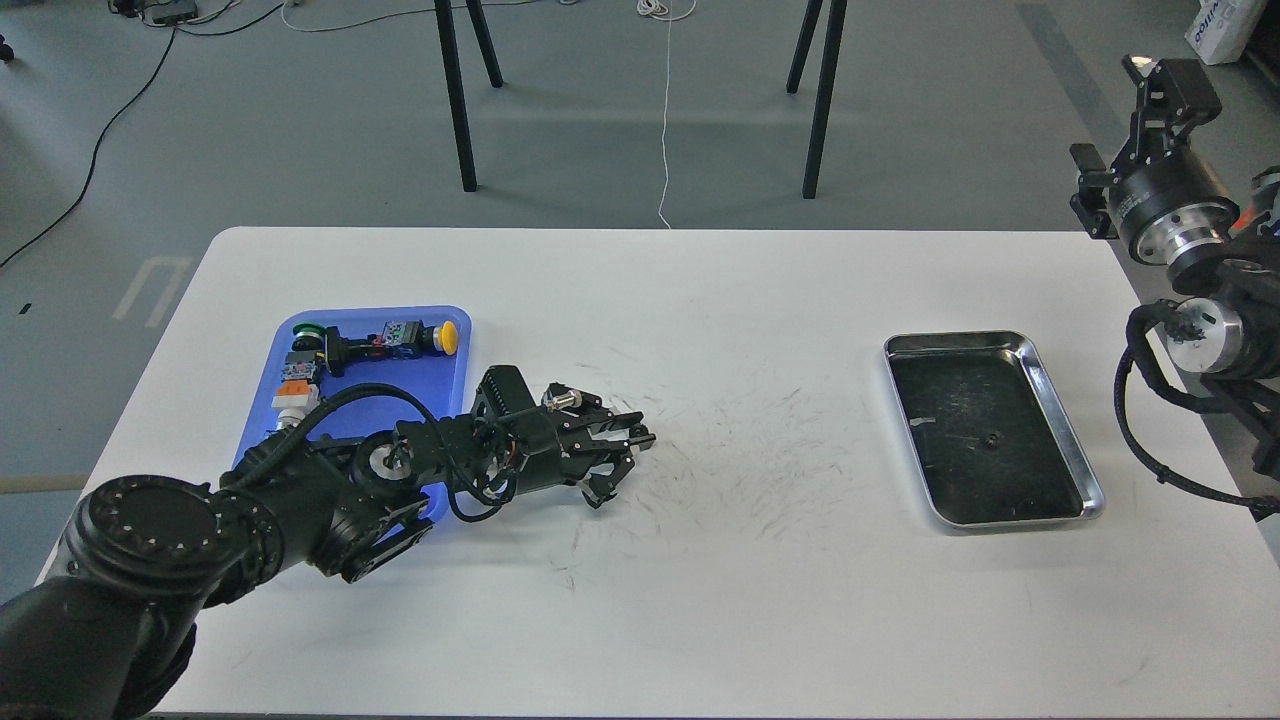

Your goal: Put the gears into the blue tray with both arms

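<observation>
One gear [991, 439] lies in the steel tray [1090, 478], far right of the blue tray [455, 345]; the right end effector [1165, 95] is nearer, its opening unreadable; the left end effector [625, 455] looks nearly closed, its contents unclear.
</observation>
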You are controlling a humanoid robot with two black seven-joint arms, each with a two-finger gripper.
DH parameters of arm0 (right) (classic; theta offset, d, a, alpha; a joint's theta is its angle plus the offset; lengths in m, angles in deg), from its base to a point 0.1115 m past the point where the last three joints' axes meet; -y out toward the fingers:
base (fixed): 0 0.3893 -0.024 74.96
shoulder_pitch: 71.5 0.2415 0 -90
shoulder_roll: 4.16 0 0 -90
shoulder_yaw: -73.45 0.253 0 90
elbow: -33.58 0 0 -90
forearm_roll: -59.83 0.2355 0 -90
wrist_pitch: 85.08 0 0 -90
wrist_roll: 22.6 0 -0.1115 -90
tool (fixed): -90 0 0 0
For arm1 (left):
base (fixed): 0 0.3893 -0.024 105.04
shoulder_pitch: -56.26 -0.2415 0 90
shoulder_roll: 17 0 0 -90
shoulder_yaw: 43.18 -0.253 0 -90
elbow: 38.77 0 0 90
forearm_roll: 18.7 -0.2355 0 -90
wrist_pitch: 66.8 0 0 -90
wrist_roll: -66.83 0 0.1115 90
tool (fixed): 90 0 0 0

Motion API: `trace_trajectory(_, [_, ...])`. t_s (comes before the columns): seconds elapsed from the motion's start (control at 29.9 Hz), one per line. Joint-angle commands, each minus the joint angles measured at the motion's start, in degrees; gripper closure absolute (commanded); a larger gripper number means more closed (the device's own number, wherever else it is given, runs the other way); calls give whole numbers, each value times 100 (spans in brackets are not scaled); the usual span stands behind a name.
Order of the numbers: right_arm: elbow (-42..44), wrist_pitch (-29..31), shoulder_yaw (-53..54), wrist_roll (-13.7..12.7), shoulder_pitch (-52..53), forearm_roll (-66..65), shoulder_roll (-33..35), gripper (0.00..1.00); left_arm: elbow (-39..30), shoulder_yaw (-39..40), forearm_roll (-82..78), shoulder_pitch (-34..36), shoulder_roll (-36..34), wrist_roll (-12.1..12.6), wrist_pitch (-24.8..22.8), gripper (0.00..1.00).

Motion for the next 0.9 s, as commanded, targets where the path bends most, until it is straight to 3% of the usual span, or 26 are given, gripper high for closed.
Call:
trace_trajectory(0.0, [-1, -3, -87, 0, -29, 3, -40, 2, 1, 11, 43, 4, 9, 5, -11, 74])
trace_trajectory(0.87, [-72, 15, -237, 0, -108, 3, -119, 2, -131, 248, 1194, 584, -27, 5, -72, 76])
